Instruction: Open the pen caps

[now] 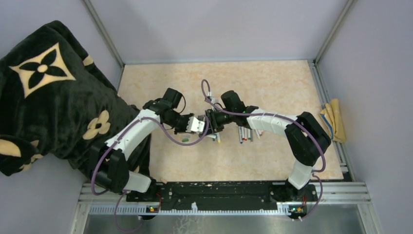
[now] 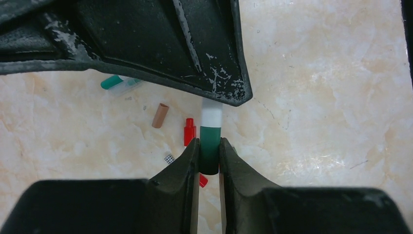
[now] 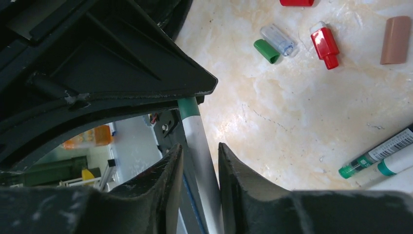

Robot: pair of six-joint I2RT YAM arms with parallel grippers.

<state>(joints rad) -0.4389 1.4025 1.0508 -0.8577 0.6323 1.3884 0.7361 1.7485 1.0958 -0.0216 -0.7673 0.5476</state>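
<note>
Jaws of the left gripper point(image 2: 209, 158) are pinched on the green cap point(image 2: 210, 139) above the table's point(image 1: 272, 87) middle, the right gripper's point(image 3: 199, 151) narrow about the white barrel point(image 3: 192, 122) but perhaps slack, so firm that hold, then pull straight along the barrel.

held pen point(image 3: 197, 141) 1 | loose: red caps point(image 3: 325, 44) 2, green cap point(image 3: 266, 50) 1, brown cap point(image 3: 395, 33) 1, clear cap point(image 3: 278, 40) 1

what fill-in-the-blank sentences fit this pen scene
The left jaws pinch a ___ cap. The pen between the right jaws has a ___ barrel. In the right wrist view, the loose cap at the far right is ___.
Missing: green, white, brown.
</note>
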